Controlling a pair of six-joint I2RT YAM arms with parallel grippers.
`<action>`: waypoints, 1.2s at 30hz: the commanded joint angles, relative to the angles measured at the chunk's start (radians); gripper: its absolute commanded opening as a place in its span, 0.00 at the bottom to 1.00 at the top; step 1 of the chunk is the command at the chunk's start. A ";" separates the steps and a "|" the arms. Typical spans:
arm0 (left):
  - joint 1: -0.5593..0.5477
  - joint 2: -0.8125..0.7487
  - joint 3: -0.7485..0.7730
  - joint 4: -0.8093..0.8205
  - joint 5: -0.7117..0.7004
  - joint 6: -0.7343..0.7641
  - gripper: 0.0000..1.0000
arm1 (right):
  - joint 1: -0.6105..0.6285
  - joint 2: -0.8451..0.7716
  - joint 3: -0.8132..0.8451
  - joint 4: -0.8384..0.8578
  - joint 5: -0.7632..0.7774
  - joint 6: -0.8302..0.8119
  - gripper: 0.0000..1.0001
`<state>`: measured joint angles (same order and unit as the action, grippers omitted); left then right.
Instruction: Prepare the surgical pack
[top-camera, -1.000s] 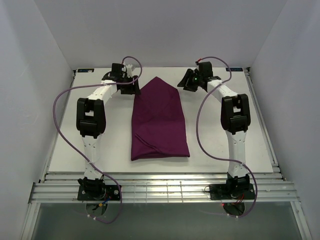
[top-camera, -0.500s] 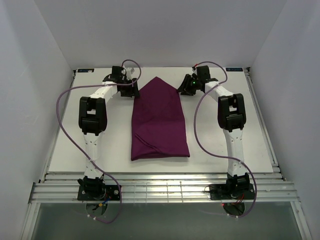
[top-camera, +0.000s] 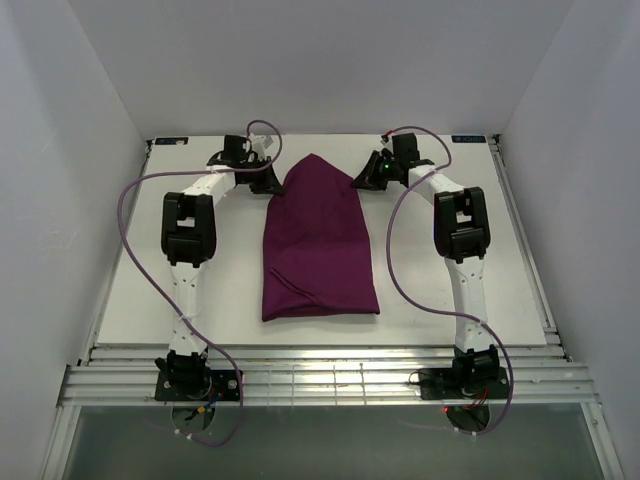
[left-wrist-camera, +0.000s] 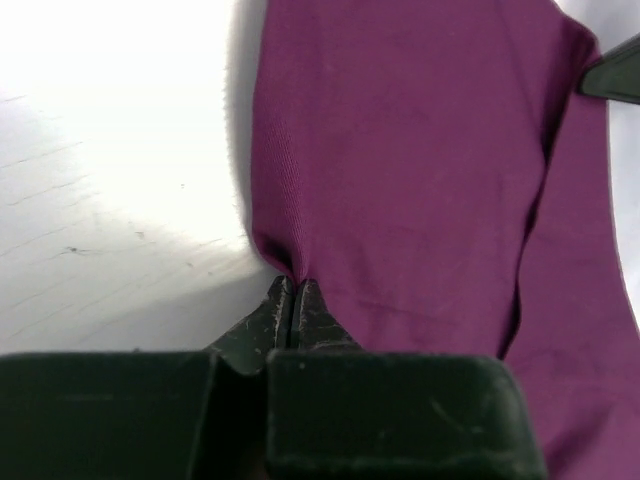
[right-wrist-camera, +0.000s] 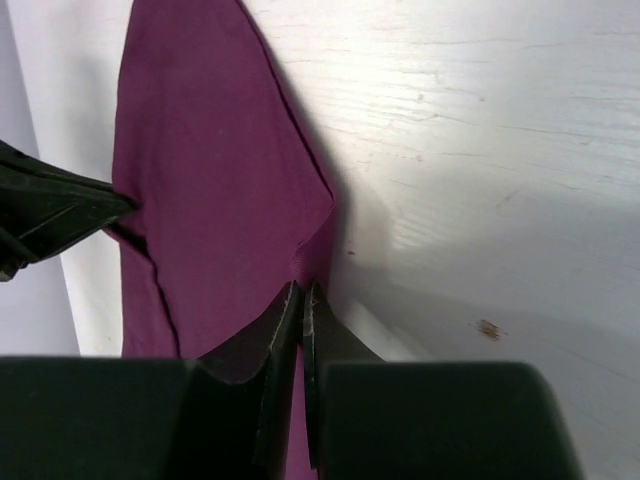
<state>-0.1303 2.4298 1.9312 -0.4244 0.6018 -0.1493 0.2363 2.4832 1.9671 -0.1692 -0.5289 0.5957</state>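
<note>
Overhead cam: the surgical pack (top-camera: 320, 250), a deep-purple cloth folded into a long bundle, lies flat in the middle of the white table (top-camera: 150, 290), btwn my two arms. Its near end is wide & squared off, and the far end narrows to a rounded tip. A diagonal crease crosses the near-left corner. Left wrist cam: the left gripper (left-wrist-camera: 292, 292) has its jaws closed, fingertips together, pinching a small pucker of the cloth's edge right where it meets the table. The fabric spreads out beyond the tips w/ a lengthwise fold toward the right of that view. Right wrist cam: the right gripper (right-wrist-camera: 300, 296) is likewise clamped, jaws nearly touching, nipping the cloth's edge at a small corner of the fold, w/ bare table to the right. Each wrist cam also catches the dark tip of the other gripper on the opposite edge of the cloth. From above, both arms reach fwd, the grippers holding the far-left & far-right edges, w/ the narrowed tip btwn them. I can't tell whether the cloth is raised off the surface there.
</note>
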 joint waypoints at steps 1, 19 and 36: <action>0.020 -0.049 -0.021 0.026 0.105 -0.024 0.00 | 0.000 -0.055 -0.004 0.074 -0.063 0.009 0.08; 0.043 -0.489 -0.297 -0.092 0.286 0.270 0.00 | -0.002 -0.544 -0.477 0.158 -0.209 -0.188 0.08; 0.037 -0.834 -0.483 -0.462 0.406 0.497 0.00 | -0.002 -1.090 -0.964 0.051 -0.316 -0.373 0.08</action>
<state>-0.0933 1.6810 1.4796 -0.7994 0.9405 0.2749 0.2367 1.4620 1.0332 -0.0574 -0.8093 0.2962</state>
